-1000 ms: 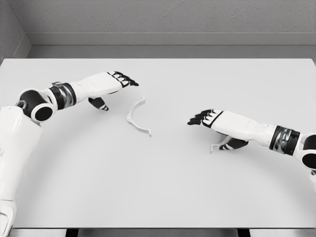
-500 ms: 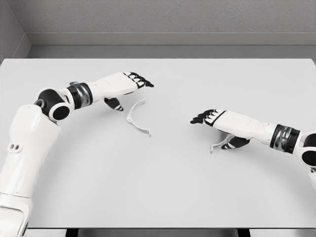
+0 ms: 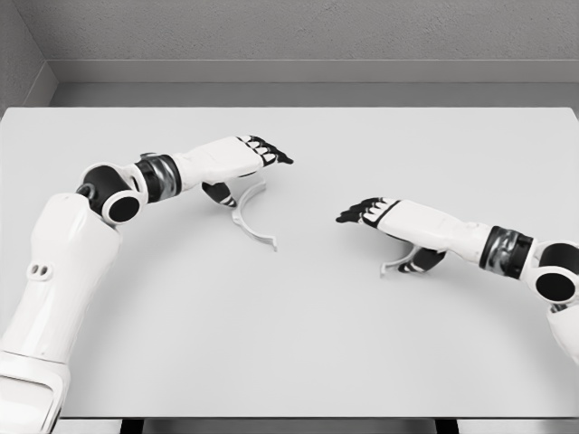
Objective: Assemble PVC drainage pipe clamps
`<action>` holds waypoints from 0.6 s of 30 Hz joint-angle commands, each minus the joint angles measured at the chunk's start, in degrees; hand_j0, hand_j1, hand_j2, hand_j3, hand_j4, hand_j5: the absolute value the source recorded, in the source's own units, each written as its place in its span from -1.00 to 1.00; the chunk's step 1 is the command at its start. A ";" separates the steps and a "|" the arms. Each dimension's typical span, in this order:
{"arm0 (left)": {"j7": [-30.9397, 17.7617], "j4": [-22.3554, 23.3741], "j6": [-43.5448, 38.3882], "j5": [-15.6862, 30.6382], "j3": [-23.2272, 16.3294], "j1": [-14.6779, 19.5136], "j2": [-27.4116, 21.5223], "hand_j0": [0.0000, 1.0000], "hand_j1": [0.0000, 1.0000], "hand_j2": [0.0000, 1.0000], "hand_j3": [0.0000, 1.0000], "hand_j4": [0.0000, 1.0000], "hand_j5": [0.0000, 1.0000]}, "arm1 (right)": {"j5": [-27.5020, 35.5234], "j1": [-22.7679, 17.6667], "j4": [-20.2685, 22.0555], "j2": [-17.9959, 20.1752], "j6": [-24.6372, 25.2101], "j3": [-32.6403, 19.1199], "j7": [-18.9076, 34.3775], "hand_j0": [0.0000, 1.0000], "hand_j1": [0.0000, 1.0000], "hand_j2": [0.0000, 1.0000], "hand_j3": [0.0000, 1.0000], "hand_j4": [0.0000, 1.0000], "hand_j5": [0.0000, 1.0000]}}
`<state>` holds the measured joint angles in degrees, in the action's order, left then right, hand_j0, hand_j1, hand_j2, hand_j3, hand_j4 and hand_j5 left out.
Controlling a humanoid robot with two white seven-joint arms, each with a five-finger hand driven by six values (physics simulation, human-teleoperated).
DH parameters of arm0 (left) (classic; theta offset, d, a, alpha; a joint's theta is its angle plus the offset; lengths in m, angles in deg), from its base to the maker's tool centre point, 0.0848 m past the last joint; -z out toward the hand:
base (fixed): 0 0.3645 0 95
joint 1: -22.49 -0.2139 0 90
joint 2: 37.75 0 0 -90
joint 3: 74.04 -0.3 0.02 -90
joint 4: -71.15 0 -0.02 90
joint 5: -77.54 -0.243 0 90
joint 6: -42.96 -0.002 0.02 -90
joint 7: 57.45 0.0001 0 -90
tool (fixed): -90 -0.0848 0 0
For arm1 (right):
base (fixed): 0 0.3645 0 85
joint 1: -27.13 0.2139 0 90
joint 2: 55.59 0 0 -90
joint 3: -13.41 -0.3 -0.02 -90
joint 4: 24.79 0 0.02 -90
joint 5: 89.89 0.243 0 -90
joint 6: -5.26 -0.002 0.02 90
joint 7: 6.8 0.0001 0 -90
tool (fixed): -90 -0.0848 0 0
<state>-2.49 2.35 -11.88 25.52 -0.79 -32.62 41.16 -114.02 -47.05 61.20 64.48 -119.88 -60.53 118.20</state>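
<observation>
The right robot hand [image 3: 366, 213] partly hides one clamp half [image 3: 398, 266] (fingers extended, gripping it between thumb and fingers), while the left robot hand [image 3: 258, 154], open, hovers over the other clamp half [image 3: 250, 217] on the bench [image 3: 298, 344].

The left hand [image 3: 256, 154] has advanced to the right across the table, and its arm has extended further into view. The curved clamp half [image 3: 248, 214], formerly to its right, now lies directly below its fingers. The right hand [image 3: 380, 215] has shifted slightly leftward; the second clamp piece [image 3: 399, 264] under it moved along.
</observation>
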 commanded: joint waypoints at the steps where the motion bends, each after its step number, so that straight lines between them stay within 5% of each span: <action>1: 0.04 -0.01 -0.17 0.35 -0.13 0.00 0.10 1.00 1.00 1.00 1.00 1.00 1.00 | 0.40 0.00 0.05 -0.45 0.14 0.03 0.00 1.00 1.00 1.00 1.00 1.00 1.00; 13: 0.04 -0.01 -0.17 0.35 -1.01 0.09 0.98 1.00 1.00 1.00 1.00 1.00 1.00 | 0.14 1.23 0.05 -1.15 0.14 1.70 0.00 1.00 1.00 1.00 1.00 1.00 1.00; 18: 0.04 3.15 -0.17 0.35 -0.31 2.81 -2.80 1.00 1.00 1.00 1.00 1.00 1.00 | 0.58 0.97 0.14 -1.07 0.14 1.17 0.00 1.00 1.00 1.00 1.00 1.00 1.00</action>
<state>-2.47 3.93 -11.93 25.60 -1.38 -29.20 39.77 -114.01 -46.08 61.24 63.40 -119.90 -59.20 118.23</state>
